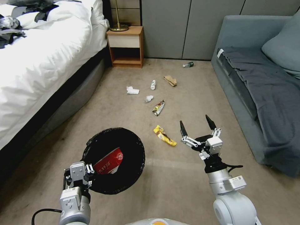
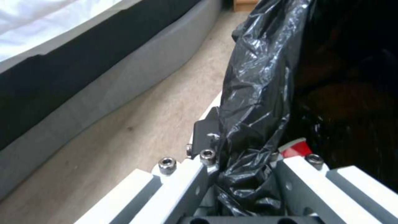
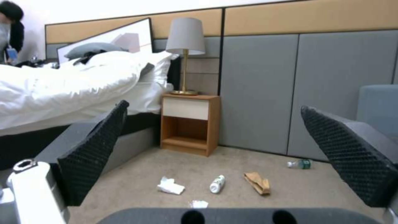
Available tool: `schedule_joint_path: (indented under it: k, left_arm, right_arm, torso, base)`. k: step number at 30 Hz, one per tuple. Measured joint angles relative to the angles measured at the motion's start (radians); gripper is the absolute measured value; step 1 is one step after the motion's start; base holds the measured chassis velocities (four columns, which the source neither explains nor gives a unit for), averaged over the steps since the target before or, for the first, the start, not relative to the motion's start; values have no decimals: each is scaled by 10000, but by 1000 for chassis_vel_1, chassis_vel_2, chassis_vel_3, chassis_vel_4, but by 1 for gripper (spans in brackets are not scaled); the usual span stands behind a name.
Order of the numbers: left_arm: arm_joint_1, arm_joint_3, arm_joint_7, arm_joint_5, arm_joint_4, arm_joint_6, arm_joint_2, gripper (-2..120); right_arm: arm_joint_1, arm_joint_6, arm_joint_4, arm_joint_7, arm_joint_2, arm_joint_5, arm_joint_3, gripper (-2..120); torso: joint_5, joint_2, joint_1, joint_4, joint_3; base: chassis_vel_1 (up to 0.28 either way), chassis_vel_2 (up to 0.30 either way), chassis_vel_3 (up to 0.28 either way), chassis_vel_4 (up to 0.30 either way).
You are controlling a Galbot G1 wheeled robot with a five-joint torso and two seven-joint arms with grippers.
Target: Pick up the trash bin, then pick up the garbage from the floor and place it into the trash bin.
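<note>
Left gripper (image 1: pixel 88 175) clamped on the trash bin (image 1: pixel 114 161) rim, right gripper (image 1: pixel 197 125) spread wide with nothing in it.

Bin is off the carpet (image 1: pixel 187 175) beside the bed (image 1: pixel 40 62), mouth tilted toward the head camera; black bag (image 2: pixel 257 93) hides the white wall, and left fingers (image 2: pixel 205 133) pinch the bag fold. 1 red packet (image 1: pixel 109 162) lies inside, partly cut off by the rim. Right gripper hovers near the yellow wrapper (image 1: pixel 164 135). Farther out on the floor: foil wrapper (image 1: pixel 158 108), 2 tissues (image 1: pixel 132 90) (image 1: pixel 148 98), white bottle (image 1: pixel 153 84), brown paper bag (image 1: pixel 170 80), clear bottle (image 1: pixel 188 64) by the wall. Labels unreadable.
</note>
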Motion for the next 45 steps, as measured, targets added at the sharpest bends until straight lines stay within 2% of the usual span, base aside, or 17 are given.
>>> schedule_joint_path:
  k: [8,16,17,20,21,24,28,30,36,40,45]
  left_arm:
    - [35,-12,-19,-16,-41,1,8,1]
    - [21,-6,-35,-34,-41,2,-6,1]
    - [15,-7,-35,-38,-39,2,-8,1]
    - [12,-6,-35,-41,-35,4,-13,1]
    - [9,-8,-42,-41,-19,7,-18,1]
    - [6,-8,-45,-39,0,11,-28,1]
    - [7,-7,-46,-35,3,19,-40,1]
    - [6,-8,-47,-31,3,22,-44,1]
    - [6,-12,-47,-23,3,23,-52,1]
    - [3,16,-48,14,1,31,-69,1]
    - [22,40,-50,45,-18,34,-98,1]
  right_arm:
    - [-4,-25,-11,-74,-64,-10,-52,100]
    - [14,368,-154,-421,-21,-161,-97,100]
    - [22,433,-168,-461,-20,-161,-99,100]
    - [38,485,-195,-485,-21,-161,-113,100]
    - [66,516,-235,-502,-46,-176,-129,100]
    - [134,489,-322,-504,-143,-270,-204,100]
    - [209,57,-512,-322,-498,-282,-537,100]
    - [278,-487,-720,-104,-907,-66,-874,100]
    - [430,-1270,-1145,-122,-1605,557,-1296,100]
    - [613,-2223,-1879,-692,-2879,1596,-1995,100]
    - [1192,-2563,-3113,-1301,-3394,1787,-2636,100]
  torso:
    - [-4,0,1,0,0]
    - [3,-2,5,0,3]
    - [-7,-2,5,-1,3]
    - [5,-2,4,0,3]
    - [-3,-2,3,-1,1]
    - [1,-1,1,-1,-1]
    - [0,-1,0,0,-2]
    - [-1,-1,1,0,-1]
    - [1,-2,1,1,0]
    - [0,-1,1,0,-1]
    - [1,-2,2,1,-1]
  base:
    - [-280,290,276,-291]
    - [-303,300,289,-293]
    - [-191,135,152,-162]
    - [-112,135,16,-77]
    - [-17,-32,-57,-11]
    - [68,-44,-64,63]
    - [65,-57,-80,54]
    - [0,0,0,0]
    - [0,0,0,0]
    - [0,0,0,0]
    - [0,0,0,0]
